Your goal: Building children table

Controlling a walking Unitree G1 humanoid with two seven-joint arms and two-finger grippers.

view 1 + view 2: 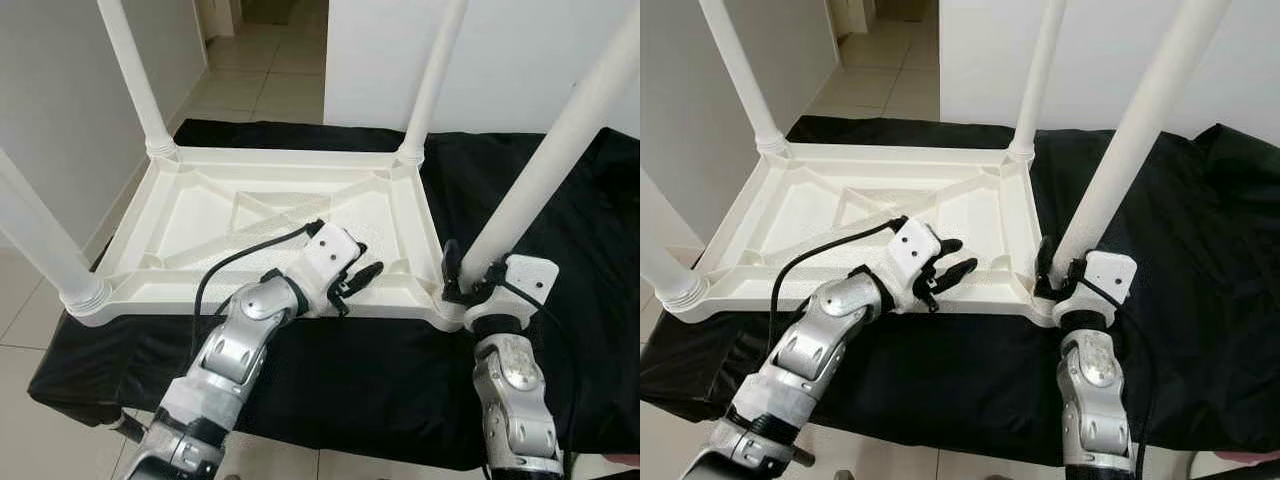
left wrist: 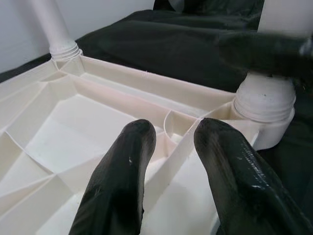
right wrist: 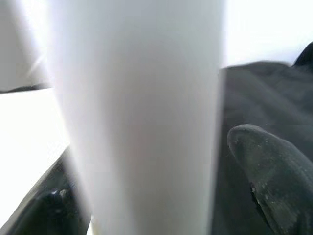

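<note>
Closest to me, my right gripper [image 1: 470, 285] is at the near right corner of the white children table [image 1: 270, 215], which lies upside down on a black cloth [image 1: 350, 370]. Its jaws are open around the base of the near right leg [image 1: 545, 160], one finger on each side of it, as I see in the right wrist view. This leg stands in its corner socket and leans a little to the right.

My left gripper [image 1: 360, 277] is over the near edge of the table, just left of that corner. Its jaws are a little open and hold nothing; the fingers [image 2: 122, 181] hover above the ribs of the underside.

The near left leg [image 1: 45, 245] stands in its socket. Farther away, the far left leg [image 1: 135, 70] and the far right leg [image 1: 432, 75] stand upright in their corners. Behind the cloth I see a tiled floor [image 1: 260, 70] and a white wall [image 1: 500, 50].
</note>
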